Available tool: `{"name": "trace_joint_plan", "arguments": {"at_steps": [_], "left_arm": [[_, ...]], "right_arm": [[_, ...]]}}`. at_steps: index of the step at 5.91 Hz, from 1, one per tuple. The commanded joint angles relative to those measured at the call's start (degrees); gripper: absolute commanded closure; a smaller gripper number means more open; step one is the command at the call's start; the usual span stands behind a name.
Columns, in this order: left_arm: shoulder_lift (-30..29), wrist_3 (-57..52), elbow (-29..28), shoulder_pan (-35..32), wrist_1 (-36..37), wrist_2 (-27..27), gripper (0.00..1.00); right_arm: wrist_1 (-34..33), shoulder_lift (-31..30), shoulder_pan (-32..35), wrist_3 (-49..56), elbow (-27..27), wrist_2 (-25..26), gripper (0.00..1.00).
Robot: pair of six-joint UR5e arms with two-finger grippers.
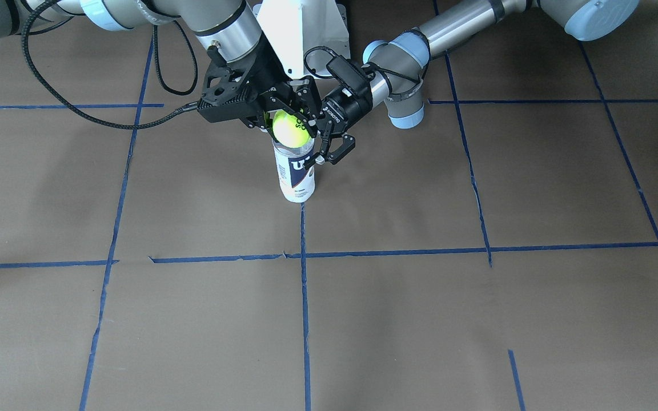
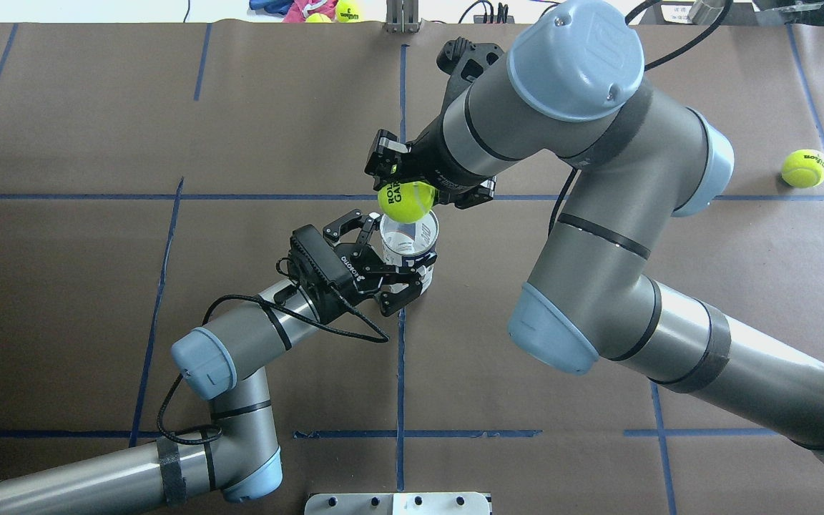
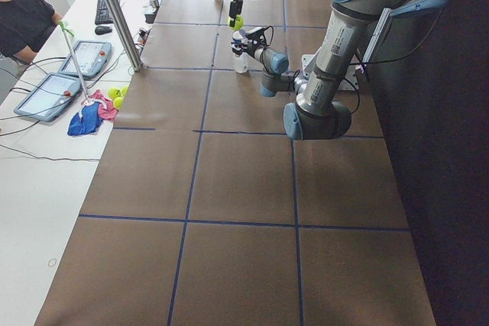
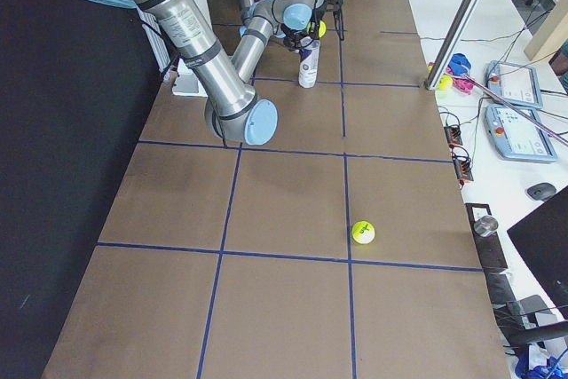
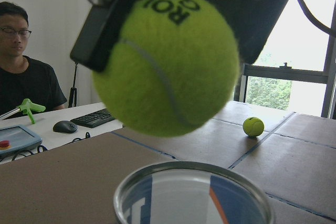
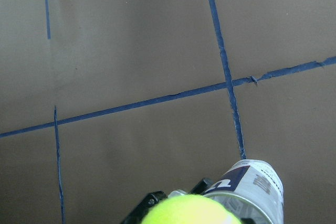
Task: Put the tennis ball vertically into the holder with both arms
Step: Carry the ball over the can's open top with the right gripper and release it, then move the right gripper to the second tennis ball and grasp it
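Right arm [image 2: 598,179] arches over, right claw [image 2: 409,193] clamping tennis ball [image 2: 405,203] just above the upright tennis-ball can [image 2: 412,247] gripped by left claw [image 2: 399,266].

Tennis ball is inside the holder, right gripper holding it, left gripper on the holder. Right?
Not inside: the tennis ball hangs above the holder's open rim, per the left wrist view. The right gripper holds it; the left gripper is on the holder.

Left wrist view: holder [image 5: 194,195] cut by bottom edge, only its rim and part of its striped label show; tennis ball [image 5: 168,59] lettering runs partly out of sight. Right wrist view: ball cut at bottom edge. Overhead: right gripper [image 2: 412,192] mostly under right arm [image 2: 598,143]; left gripper [image 2: 401,259] covers holder's lower body. Side views: jaws too small to tell.
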State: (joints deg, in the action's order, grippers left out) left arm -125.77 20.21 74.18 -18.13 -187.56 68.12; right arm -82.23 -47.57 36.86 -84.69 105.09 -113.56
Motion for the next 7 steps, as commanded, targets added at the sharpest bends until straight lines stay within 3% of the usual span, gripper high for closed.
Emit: {"name": "trace_joint_plan", "arguments": {"at_steps": [1,5,7], "left_arm": [[0.0,0.0,0.0,-0.1,0.0,0.0,0.11],[0.1,0.0,-0.1,-0.1,-0.4,0.0,0.11],[0.1,0.0,0.0,0.0,-0.5,0.0,0.11]], "right_arm": [[0.0,-0.2,-1.3,-0.2,-0.1,1.4,0.17],[0.1,-0.9,-0.9,0.3,1.2,0.9,0.15],[0.1,-7.1,4.6,2.6,3.4,-3.6,0.14]]}}
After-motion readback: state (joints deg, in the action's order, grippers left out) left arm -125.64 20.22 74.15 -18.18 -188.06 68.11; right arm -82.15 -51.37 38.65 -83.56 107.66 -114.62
